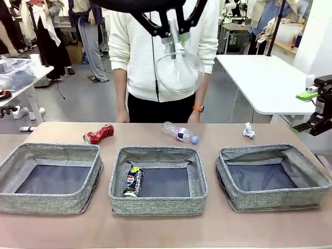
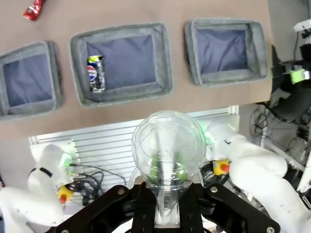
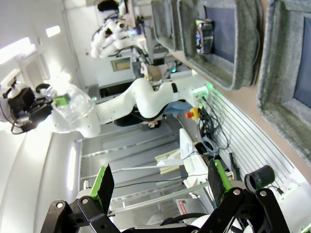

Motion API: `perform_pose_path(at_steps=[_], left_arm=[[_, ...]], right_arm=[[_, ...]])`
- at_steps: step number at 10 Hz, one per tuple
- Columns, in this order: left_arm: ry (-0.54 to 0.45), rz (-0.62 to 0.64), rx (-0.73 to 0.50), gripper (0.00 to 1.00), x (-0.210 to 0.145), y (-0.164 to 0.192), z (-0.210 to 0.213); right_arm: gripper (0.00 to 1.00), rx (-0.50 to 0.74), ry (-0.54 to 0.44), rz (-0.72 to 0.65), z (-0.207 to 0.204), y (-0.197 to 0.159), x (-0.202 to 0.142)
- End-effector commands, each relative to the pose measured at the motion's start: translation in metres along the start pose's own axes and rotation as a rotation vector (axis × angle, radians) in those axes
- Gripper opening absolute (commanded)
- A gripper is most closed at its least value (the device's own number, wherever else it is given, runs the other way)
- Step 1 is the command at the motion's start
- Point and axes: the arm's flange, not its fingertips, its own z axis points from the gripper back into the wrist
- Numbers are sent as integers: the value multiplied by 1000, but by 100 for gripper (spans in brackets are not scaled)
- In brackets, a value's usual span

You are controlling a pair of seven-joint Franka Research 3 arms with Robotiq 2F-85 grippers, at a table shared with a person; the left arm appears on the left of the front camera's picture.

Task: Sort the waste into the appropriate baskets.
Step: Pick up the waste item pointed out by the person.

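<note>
You can read no words. The can (image 1: 134, 181), lower centre, bears a red-white-blue logo. The label on the bottle (image 1: 180, 133) is blurred.

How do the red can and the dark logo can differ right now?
Place: the red can lies on the bare table behind the left basket; the dark logo can lies inside the middle basket, by its left wall. Shape: the red can is crushed; the dark logo can looks mostly whole. Both lie on their sides.

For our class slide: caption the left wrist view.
Left pincer grips a clear plastic cup above three grey woven baskets; the middle holds a blue-black can.
</note>
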Motion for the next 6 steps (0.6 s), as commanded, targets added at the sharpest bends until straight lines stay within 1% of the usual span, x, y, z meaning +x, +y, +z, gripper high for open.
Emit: perform_pose_path(at_steps=[1,6], left_arm=[[-9,6,-21,13,-7,-11,0],[-9,6,-21,13,-7,-11,0]], right_arm=[[100,14,-2,-17,0,7,1],[100,14,-2,-17,0,7,1]])
